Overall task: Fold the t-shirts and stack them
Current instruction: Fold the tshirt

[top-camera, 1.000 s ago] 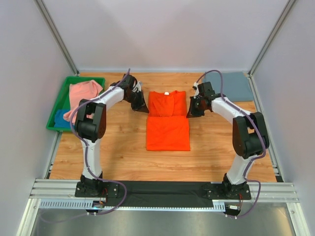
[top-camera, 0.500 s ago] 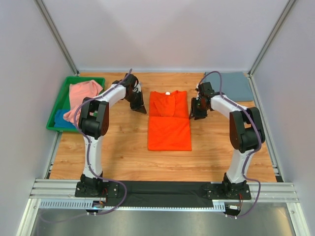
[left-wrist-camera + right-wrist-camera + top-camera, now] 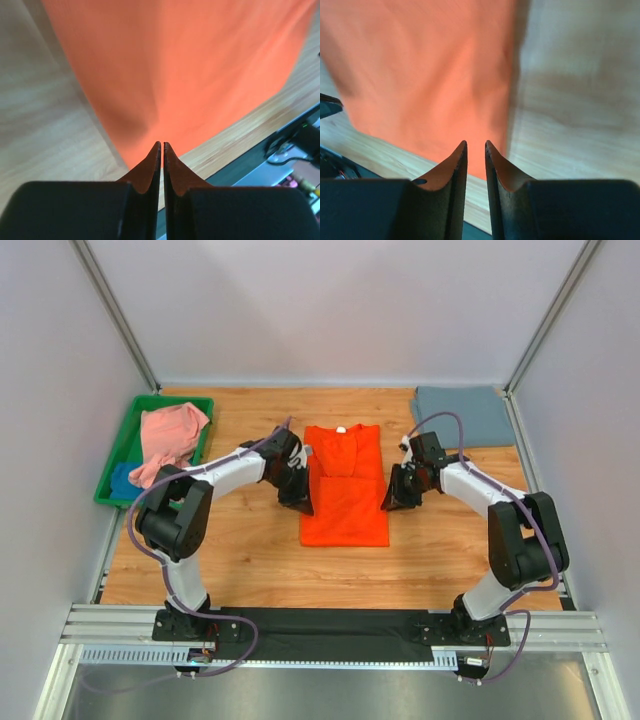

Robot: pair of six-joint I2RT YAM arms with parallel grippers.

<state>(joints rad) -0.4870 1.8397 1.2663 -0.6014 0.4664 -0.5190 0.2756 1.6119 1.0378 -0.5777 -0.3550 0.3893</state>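
Lying flat at mid-worktop (image 3: 240, 560), the orange t-shirt (image 3: 343, 485) was partly folded, sleeves tucked in. Left tool (image 3: 301, 502) sat at the shirt's left edge, its fingers (image 3: 152, 165) nearly together and empty. Right tool (image 3: 389, 500) sat at the shirt's right edge, its fingers (image 3: 455, 167) slightly apart and empty. Pink t-shirt (image 3: 170, 435) lay in the green tray (image 3: 115, 465), left of the orange shirt; grey-blue t-shirt (image 3: 465, 415) lay folded, far right of it.

High overhead view of whole table (image 3: 250, 560), two close wrist views sharing orange t-shirt (image 3: 343, 485)
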